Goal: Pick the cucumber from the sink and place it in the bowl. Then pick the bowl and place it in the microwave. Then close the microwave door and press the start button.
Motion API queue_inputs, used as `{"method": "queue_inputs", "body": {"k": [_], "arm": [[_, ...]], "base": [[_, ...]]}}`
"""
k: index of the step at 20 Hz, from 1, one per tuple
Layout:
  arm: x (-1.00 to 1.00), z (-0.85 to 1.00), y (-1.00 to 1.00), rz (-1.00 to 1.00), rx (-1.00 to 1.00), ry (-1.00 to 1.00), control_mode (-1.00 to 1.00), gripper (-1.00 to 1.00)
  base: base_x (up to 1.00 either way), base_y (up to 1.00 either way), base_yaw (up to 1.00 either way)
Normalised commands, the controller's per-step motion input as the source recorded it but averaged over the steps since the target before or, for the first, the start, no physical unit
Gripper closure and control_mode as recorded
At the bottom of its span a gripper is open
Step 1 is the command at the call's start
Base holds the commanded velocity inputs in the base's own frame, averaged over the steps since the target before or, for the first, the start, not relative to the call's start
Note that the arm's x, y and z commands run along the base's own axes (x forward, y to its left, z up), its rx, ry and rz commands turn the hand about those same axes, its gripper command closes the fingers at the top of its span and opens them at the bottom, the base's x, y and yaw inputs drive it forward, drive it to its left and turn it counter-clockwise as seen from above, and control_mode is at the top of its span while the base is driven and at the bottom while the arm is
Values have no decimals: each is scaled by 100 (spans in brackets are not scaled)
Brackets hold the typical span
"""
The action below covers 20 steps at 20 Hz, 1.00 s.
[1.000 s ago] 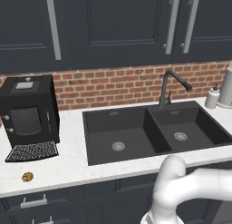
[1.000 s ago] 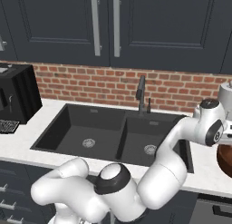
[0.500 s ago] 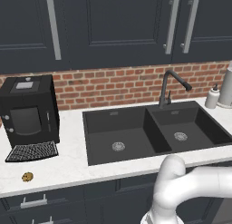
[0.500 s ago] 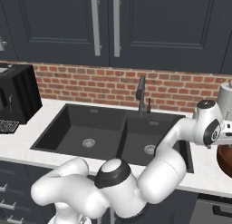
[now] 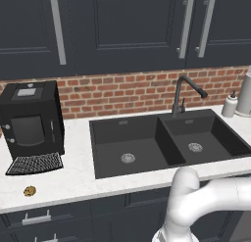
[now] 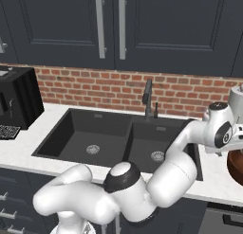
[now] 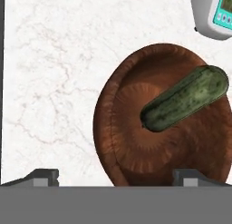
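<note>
Now cucumber [image 7: 183,104] lies in bowl [image 7: 131,150], pincer [image 7: 115,175] wide apart.

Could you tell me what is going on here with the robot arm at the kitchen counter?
The arm has reached over to the right of the sink, and its end effector hangs open above the bowl on the marble counter. The cucumber already lies in the bowl, slanting up against its side, and nothing is gripped. Both sink basins hold only their drains. Judging from this, the bowl is likely to be picked up next.
</note>
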Motion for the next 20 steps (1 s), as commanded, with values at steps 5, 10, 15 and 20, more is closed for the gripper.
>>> {"method": "queue_inputs", "body": {"k": [5, 10, 15, 20], "arm": [[23, -7, 0, 8, 2, 8, -100, -100], [30, -10, 0, 6, 1, 3, -100, -100], [17, -16, -11, 4, 3, 3, -100, -100], [4, -16, -23, 2, 3, 4, -100, -100]], "base": [[0, 0, 0], [0, 0, 0], [0, 0, 0], [0, 0, 0]]}}
